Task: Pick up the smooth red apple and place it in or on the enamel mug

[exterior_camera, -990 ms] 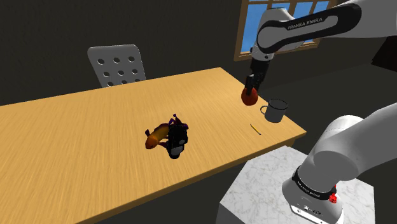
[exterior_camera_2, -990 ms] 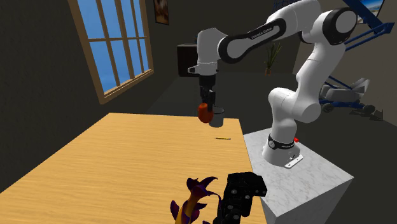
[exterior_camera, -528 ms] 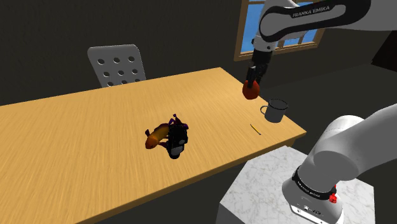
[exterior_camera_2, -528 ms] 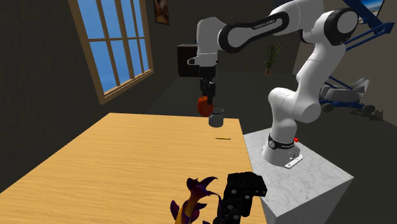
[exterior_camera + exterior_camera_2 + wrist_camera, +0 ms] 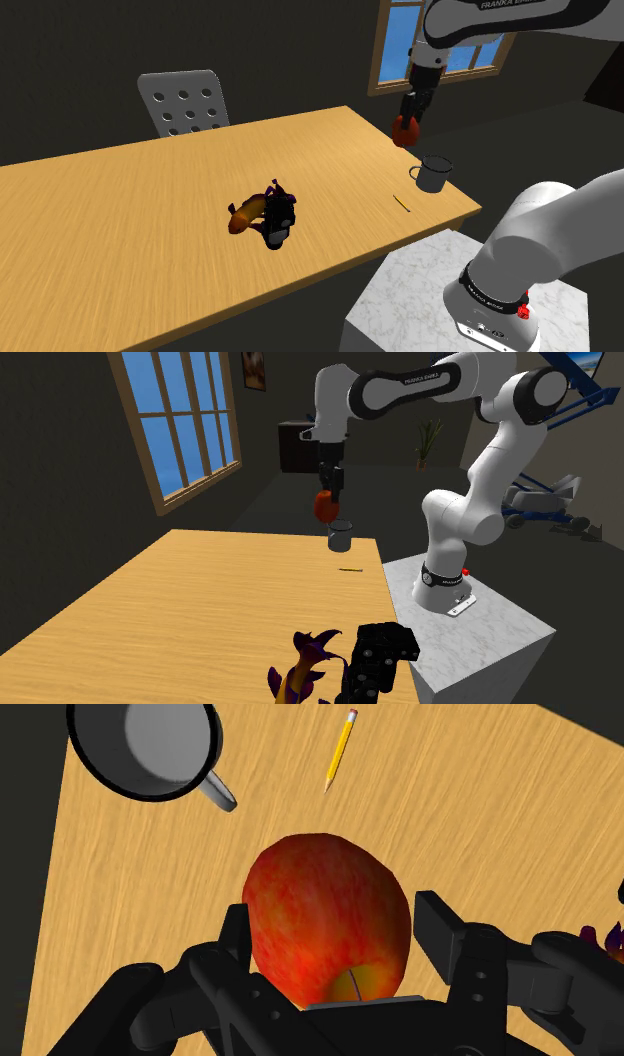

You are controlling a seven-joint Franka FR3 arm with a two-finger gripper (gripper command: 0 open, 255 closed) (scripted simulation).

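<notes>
Red apple [image 5: 325, 904] clamped in claw [image 5: 336, 924], stem end up toward palm, grey mug [image 5: 140, 744] below, offset

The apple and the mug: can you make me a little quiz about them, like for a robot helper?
1. True or false: the red apple is inside the grey mug.
2. What colour is the pencil lying on the table near the mug? A yellow, B blue, C green.
3. Fill in: the jaws are shut on the ____.

Key: 1 false, it hangs in the air beside the mug; 2 A; 3 apple.
</notes>
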